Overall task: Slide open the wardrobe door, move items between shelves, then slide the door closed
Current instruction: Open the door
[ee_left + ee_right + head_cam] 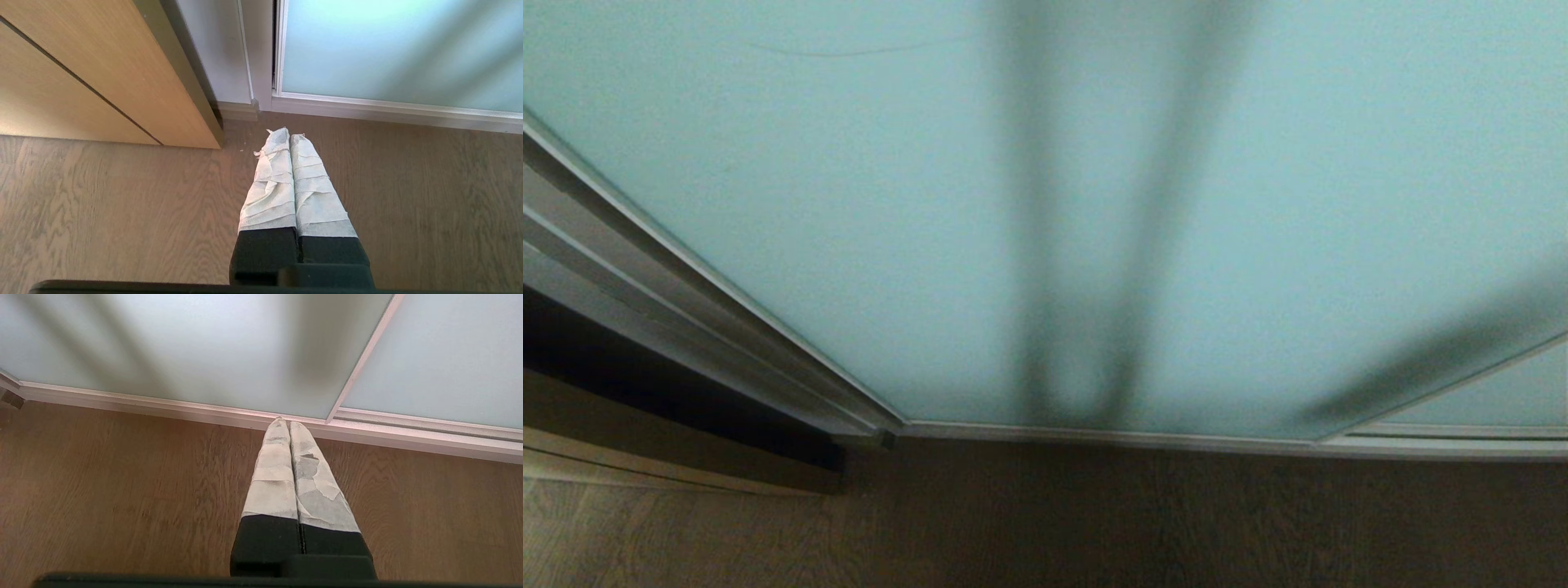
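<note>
Sliding wardrobe door point(866, 212) is cut off at top and both sides in head view; whatever lies behind the frosted glass can't be made out. Tan wooden panel point(81, 69) is cropped in left wrist view.

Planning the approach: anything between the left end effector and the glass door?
Only bare wood floor, per the left wrist view. The left end effector is shut, pointing toward the door.

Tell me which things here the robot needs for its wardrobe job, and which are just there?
For the job:
- sliding wardrobe door, frosted glass, shut
- left hand, shut, holding nothing, over the floor
- right hand, shut, holding nothing, near the door's bottom rail

Just there:
- wooden floor
- tan wooden panel
- second glass panel
</note>
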